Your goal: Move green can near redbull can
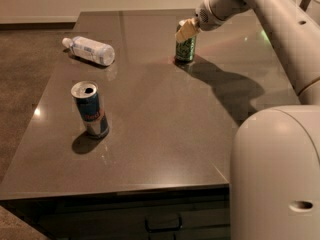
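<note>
The robot's pale end effector [186, 30] sits at the far side of the counter, right at the top of a small green aluminium drink can [185, 50] and covering its rim. From where I stand I cannot tell whether it is clamped on that can or only resting loose against it. The can stands upright on the dark, glossy stone counter [165, 129], near the far edge and right of the middle, with the long white arm [272, 19] reaching in to it from the right and throwing a broad shadow [227, 86] over the surface.

Well apart from it, toward the near left of the counter, a slim blue-and-silver drink can [91, 110] with a red mark on its side stands upright, its silver top opened. Behind that one, at the far left, a clear plastic bottle [91, 50] with a white cap lies on its side. The robot's rounded white body [275, 179] fills the near right corner. Below the counter's front edge there is a dark drawer handle [162, 224].
</note>
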`<move>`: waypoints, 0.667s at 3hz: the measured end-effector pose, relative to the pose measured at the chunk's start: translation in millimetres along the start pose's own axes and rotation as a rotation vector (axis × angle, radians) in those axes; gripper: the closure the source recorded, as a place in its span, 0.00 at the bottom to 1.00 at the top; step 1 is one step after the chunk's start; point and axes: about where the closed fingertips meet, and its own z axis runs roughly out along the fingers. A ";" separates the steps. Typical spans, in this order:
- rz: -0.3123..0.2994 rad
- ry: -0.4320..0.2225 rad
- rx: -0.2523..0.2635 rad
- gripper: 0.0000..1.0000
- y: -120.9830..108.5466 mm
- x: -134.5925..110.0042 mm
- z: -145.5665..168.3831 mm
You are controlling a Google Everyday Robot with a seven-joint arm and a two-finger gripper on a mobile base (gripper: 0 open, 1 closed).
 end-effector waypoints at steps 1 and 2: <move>-0.035 -0.025 -0.048 0.85 10.6 -0.4 -11.5; -0.104 -0.057 -0.102 1.00 28.6 4.4 -39.4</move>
